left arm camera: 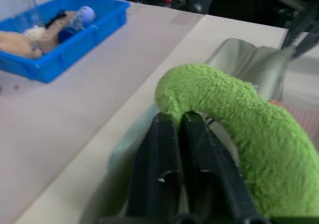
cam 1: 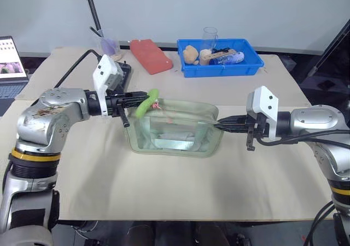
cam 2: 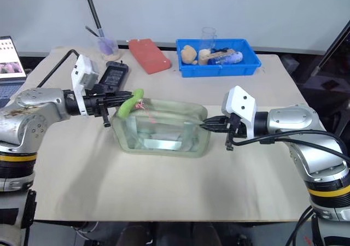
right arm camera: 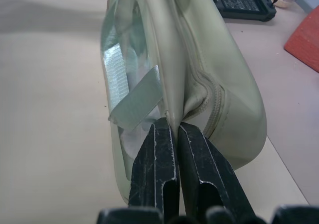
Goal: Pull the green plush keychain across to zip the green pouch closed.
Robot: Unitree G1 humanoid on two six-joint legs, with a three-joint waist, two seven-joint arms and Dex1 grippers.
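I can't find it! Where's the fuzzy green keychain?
The green plush keychain is at the green pouch's left end, pinched in the left pincer.

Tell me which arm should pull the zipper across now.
Left. Its tool already pinches the plush keychain at the pouch's left end, while the right tool clamps the opposite end, probably best kept as the anchor.
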